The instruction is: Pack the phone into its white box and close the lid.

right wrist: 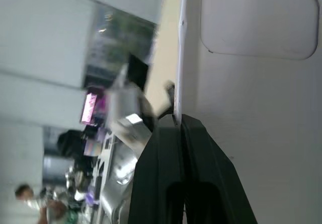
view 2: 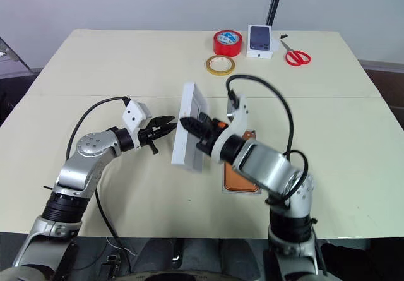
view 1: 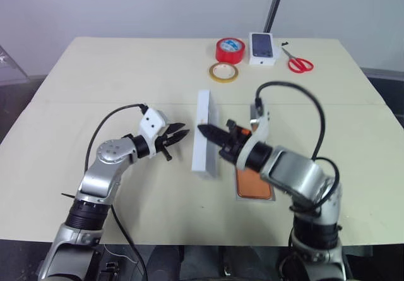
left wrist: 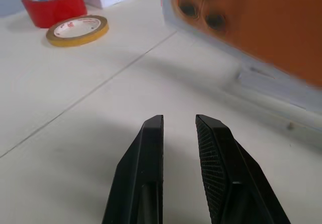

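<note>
Cream table (view 1: 113,72), seam across; pale wall (view 1: 126,3), dark pole (view 1: 275,6) behind.

Looks like a lab or test room: broad cream-coloured worktop (view 1: 95,79) against bare pale grey walls, with a slanted dark metal pole (view 1: 275,4) behind. At the far edge, a red tape roll (view 1: 230,50), yellowish tape ring (view 1: 224,72), red-handled scissors (view 1: 298,61).

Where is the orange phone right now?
The orange-copper smartphone lies flat in the shallow white box on the table, on the robot's right, beside the upright white lid.
</note>
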You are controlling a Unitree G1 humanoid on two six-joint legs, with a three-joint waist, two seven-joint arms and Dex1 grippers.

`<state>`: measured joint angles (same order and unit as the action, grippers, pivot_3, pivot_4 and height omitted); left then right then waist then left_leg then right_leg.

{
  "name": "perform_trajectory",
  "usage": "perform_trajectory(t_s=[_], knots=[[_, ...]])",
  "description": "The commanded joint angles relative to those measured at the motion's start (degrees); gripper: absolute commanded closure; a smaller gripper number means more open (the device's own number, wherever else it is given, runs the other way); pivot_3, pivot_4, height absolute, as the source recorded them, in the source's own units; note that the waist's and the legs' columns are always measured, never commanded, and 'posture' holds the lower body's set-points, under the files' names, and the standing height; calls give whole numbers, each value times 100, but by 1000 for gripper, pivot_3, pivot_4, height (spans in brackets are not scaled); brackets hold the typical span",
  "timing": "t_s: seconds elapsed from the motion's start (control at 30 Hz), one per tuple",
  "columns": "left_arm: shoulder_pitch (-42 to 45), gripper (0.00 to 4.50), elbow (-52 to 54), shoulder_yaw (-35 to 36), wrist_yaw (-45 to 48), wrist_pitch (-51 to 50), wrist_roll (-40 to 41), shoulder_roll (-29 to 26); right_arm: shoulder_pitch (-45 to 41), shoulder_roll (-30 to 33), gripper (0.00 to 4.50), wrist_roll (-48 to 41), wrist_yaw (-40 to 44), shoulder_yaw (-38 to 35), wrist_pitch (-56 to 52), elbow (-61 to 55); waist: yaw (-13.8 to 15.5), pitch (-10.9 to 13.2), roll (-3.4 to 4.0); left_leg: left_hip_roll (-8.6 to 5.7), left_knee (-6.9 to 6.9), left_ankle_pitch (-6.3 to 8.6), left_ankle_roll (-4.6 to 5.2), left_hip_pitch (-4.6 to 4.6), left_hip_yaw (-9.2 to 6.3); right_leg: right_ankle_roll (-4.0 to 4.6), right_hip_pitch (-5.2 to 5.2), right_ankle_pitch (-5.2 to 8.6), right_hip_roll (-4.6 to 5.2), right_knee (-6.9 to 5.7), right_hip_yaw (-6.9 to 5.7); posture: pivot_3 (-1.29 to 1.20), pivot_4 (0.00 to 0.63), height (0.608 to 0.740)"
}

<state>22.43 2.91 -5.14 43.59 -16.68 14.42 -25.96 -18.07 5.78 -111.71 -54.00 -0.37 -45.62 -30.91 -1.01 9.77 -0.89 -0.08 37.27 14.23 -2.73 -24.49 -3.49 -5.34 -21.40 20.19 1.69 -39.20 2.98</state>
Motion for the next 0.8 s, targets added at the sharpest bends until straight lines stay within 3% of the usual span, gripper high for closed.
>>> perform_trajectory(t_s=[0.03, 0.07, 0.17, 0.3, 0.47, 0.57, 0.7, 0.8], knots=[[23, 3440, 250, -163, 63, 112, -28, 97, 359, 272, 4468, -129, -343, -49, 228, -272, 16, 0, 0, -6, 0, -1, -1, 1, 1, 0, 2, 0, 1, -1, 0, 0, 150, 735], [18, 3440, 270, -239, 74, 106, -55, 133, 449, 435, 4468, -129, -222, -67, 174, -258, 13, 0, 0, -8, 2, -1, -1, 3, 1, 0, 4, 0, 1, -1, 0, 0, 150, 735], [36, 3440, 342, -506, 114, 12, -101, 257, 540, 1045, 3611, -129, 215, -139, -77, -149, -6, -1, 3, -6, -4, -2, 0, 8, 2, 1, 3, 0, -2, -1, 1, 0, 150, 735], [121, 3440, 437, -886, 243, -131, -93, 472, -100, 2885, 1670, -129, 1573, -392, -1041, 399, -7, 7, 17, -5, -4, -2, 1, 7, 7, 1, 3, 1, -5, 1, 2, 0, 150, 735], [417, 3440, 252, -1279, 364, -185, -209, 779, -685, 4713, 1670, -129, 2654, -588, -1765, 1185, 38, 8, 19, -2, -8, -2, 5, 7, 1, 3, 7, 1, -10, 5, 0, 0, 150, 735], [617, 3440, 65, -1445, 397, -210, -252, 999, -791, 5352, 2536, -129, 2829, -523, -1836, 1346, 36, 8, 18, 0, -6, -2, 6, 3, 3, 2, 6, 1, -8, 9, 1, 0, 150, 735], [809, 3440, -160, -1639, 423, -218, -346, 1245, -873, 5858, 4433, 950, 3520, -432, -2147, 1189, 23, 7, 18, 1, -5, -2, 7, 5, 7, 2, 7, 1, -8, 8, 3, 0, 150, 735], [812, 3440, -135, -1644, 431, -257, -317, 1303, -898, 5993, 4433, 1697, 3977, -303, -2277, 1004, 24, 7, 18, 2, -5, -2, 7, 4, 5, 2, 5, 1, -8, 7, 3, 0, 150, 735]])
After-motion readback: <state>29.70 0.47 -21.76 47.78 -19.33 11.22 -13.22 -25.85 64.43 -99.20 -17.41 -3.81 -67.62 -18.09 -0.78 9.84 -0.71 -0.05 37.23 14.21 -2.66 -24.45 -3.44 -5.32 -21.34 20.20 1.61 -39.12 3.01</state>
